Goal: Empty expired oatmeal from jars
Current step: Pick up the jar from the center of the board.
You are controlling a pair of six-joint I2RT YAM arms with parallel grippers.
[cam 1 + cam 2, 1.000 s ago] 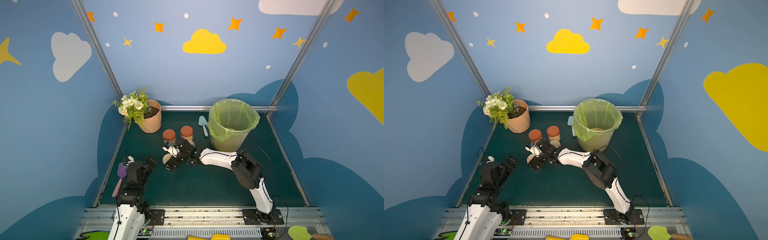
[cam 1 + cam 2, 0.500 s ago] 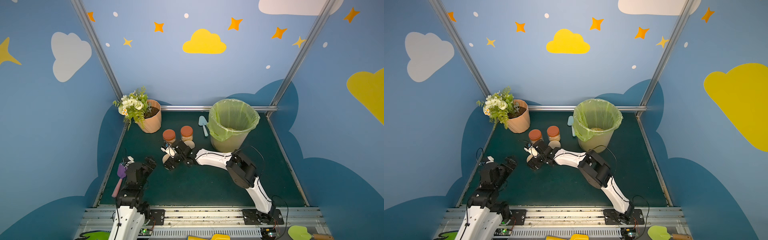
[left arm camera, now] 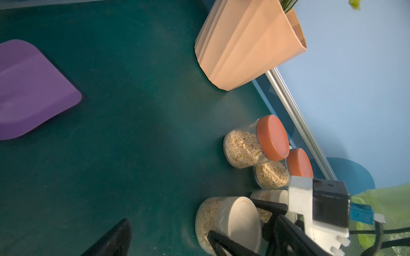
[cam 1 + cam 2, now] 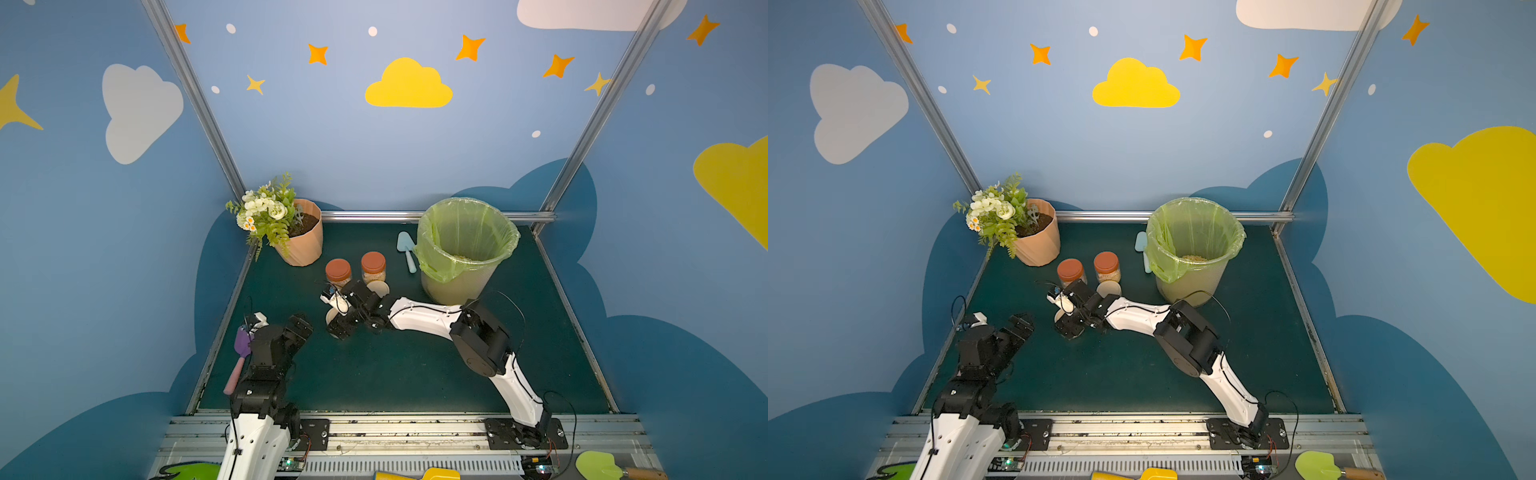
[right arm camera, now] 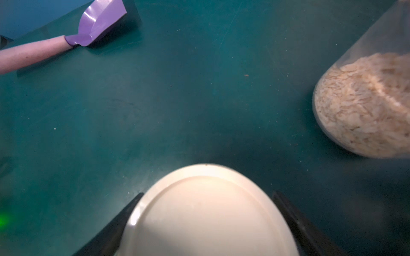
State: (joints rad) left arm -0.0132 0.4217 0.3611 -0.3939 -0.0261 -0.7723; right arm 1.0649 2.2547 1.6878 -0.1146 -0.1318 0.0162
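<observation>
The right gripper (image 4: 336, 322) is pinching a beige-lid jar (image 3: 200, 221) at its lid (image 5: 206, 221), with one finger (image 5: 119, 223) pressing on each side. The jar is standing upright on the mat (image 4: 374, 374) under the gripper, and oatmeal (image 3: 207, 212) is showing through its wall. A second beige-lid jar (image 4: 378, 288) is standing just behind the gripper's wrist. Just beyond the gripper, two red-lid jars (image 4: 338, 272) are standing, both holding oatmeal. The bin (image 4: 457, 286) is standing beside the right arm's elbow. The left gripper (image 4: 297, 328) is hanging well apart from the right one, its jaws spread and holding nothing. A purple scoop (image 4: 241, 345) is lying just beside it.
</observation>
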